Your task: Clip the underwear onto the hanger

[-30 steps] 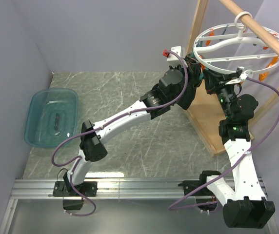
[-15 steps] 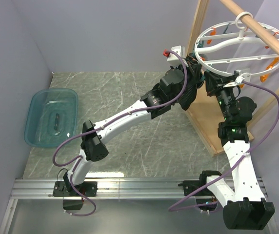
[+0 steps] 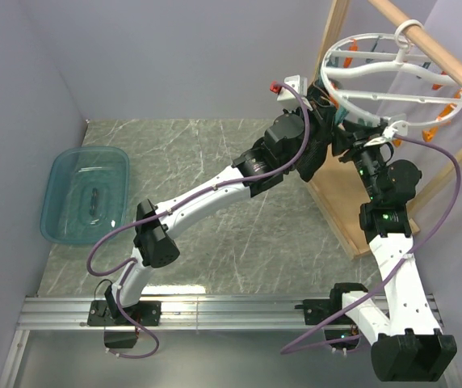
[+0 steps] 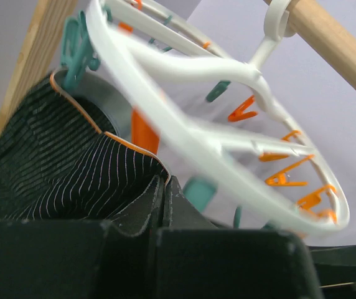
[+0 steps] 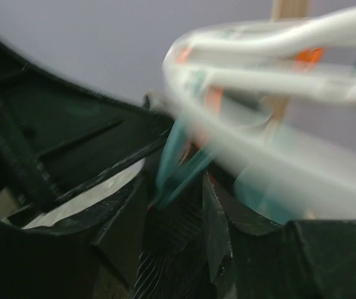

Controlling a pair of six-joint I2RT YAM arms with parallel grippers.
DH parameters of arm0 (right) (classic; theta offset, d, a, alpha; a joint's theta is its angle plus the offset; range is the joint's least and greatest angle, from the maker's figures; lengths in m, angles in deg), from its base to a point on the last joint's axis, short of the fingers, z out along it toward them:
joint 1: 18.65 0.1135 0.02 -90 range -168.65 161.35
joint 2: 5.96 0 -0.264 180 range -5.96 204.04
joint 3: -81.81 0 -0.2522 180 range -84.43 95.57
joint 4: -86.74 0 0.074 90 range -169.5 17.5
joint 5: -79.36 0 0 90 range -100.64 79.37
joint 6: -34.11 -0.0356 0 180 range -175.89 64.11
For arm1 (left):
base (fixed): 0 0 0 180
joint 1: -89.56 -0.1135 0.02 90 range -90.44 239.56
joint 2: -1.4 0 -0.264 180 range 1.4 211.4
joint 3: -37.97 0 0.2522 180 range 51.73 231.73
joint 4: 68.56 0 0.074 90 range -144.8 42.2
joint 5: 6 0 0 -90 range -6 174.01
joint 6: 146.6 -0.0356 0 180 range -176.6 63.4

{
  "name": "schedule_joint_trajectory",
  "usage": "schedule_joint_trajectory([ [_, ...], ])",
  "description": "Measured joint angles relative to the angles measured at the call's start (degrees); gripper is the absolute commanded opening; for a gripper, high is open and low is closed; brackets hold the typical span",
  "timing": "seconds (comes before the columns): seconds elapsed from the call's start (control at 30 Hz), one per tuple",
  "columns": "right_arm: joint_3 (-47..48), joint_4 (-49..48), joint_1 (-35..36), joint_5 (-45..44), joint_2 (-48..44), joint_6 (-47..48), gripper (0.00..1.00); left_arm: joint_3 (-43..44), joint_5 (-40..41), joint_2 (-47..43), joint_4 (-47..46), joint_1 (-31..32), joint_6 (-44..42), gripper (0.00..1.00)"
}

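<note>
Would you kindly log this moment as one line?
phase: clipping | left gripper: shut on underwear, at hanger | right gripper: at teal clothespin, grip unclear | clipped: not confirmed

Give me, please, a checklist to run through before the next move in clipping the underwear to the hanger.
1. Left end effector shut on the underwear: ok.
2. Hanger hook over the wooden bar: ok.
3. Hanger hanging level: not ok, tilted.
4. Teal clothespin biting the underwear: cannot tell.
5. Right end effector clear of that clothespin: cannot tell, view blurred.
</note>
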Motion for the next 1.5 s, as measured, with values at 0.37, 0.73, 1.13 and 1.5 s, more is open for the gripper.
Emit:
schedule_joint_trajectory([
  [0.37,-0.04,7.17,1.68,5.70,-1.18,-0.87,0.60,0.00,-0.44,0.35,-1.16,0.02,0.02,0.00],
  [0.73,0.48,17.09,1.68,5.51,-8.85,-0.61,0.72,-1.88,-2.03,0.94,-4.48,0.00,-0.17,0.17],
  [1.13,6.78,37.57,1.62,2.89,-15.08,0.90,0.78,-20.48,-6.34,-5.77,-4.90,-0.44,-2.14,0.76],
  [1.5,10.27,50.66,-1.29,7.96,-14.75,2.14,0.84,-38.16,-19.30,-28.41,4.37,-11.30,-2.91,0.99],
])
